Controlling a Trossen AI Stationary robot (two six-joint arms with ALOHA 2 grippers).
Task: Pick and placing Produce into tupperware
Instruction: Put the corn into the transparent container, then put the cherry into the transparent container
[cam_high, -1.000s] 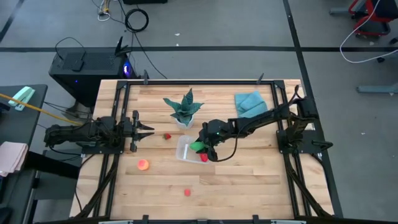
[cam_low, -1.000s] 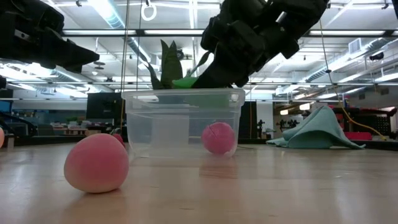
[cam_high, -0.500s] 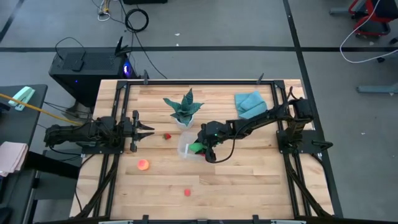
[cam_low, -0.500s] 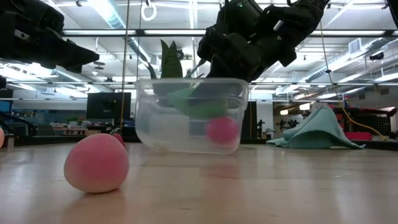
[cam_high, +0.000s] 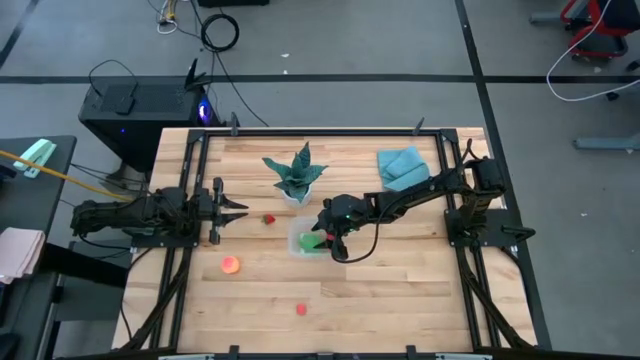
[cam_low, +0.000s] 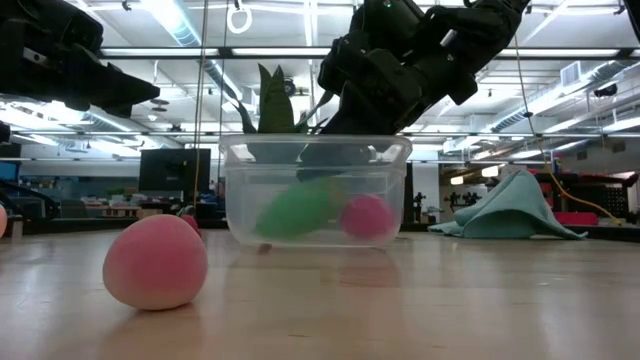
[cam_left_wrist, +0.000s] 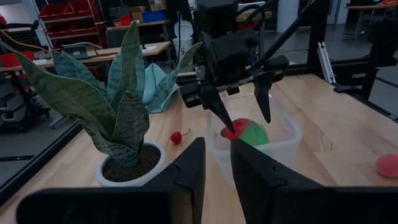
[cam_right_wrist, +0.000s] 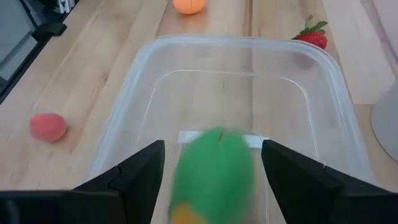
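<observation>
The clear tupperware (cam_high: 305, 243) stands flat on the table's middle. A green oval (cam_low: 295, 210) and a red ball (cam_low: 367, 216) lie on its bottom. My right gripper (cam_left_wrist: 241, 107) hangs open over the tub, slanting down from the right, fingertips at rim height on either side of the green oval (cam_right_wrist: 214, 165). Loose on the wood lie a strawberry (cam_high: 268, 218), an orange-yellow round piece (cam_high: 230, 264) and a red piece (cam_high: 300, 309). My left gripper (cam_high: 238, 210) waits at the table's left, its fingers a narrow gap apart with nothing between them.
A spiky potted plant (cam_high: 298, 172) stands just beyond the tub toward the far edge. A blue cloth (cam_high: 402, 165) lies heaped at the far right. Bare wood stretches along the near edge around the red piece.
My right gripper has let go of the green oval, which has dropped from rim height onto the tub's bottom. The tub tipped up on one side half a second ago and has settled flat again, slightly shifted; the red ball inside rolled with it.
</observation>
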